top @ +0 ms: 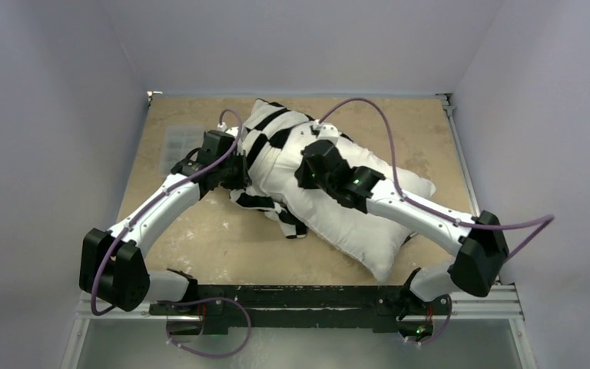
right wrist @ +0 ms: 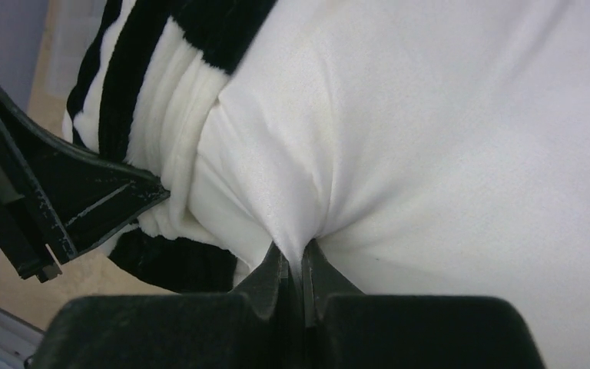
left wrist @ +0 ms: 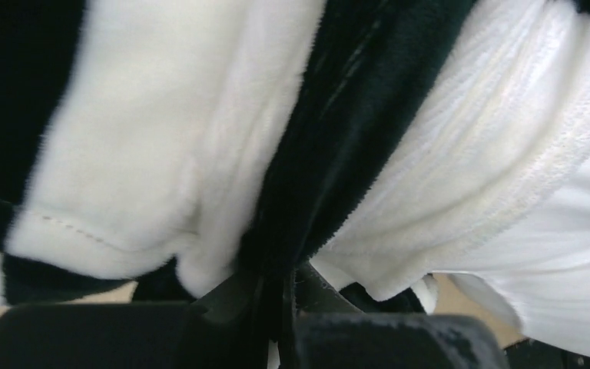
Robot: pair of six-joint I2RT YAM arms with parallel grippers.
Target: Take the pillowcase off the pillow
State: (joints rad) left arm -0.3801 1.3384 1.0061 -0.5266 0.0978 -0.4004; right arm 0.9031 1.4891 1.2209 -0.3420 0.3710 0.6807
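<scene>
The plain white pillow point(top: 357, 219) lies slantwise across the middle of the table, its near half bare. The black-and-white checkered pillowcase point(top: 273, 127) is bunched over its far end, with a loose flap point(top: 280, 215) on the table. My left gripper point(top: 234, 171) is shut on a fold of the pillowcase point(left wrist: 353, 108) at the pillow's left side. My right gripper point(top: 307, 171) is shut on a pinch of the pillow's white skin point(right wrist: 430, 138) just below the bunched pillowcase point(right wrist: 161, 92). The left gripper's finger point(right wrist: 84, 200) shows in the right wrist view.
The tan tabletop point(top: 200, 238) is walled by grey panels left, right and behind. A clear plastic box point(top: 178, 142) lies at the far left. A black rail point(top: 292, 296) runs along the near edge between the arm bases.
</scene>
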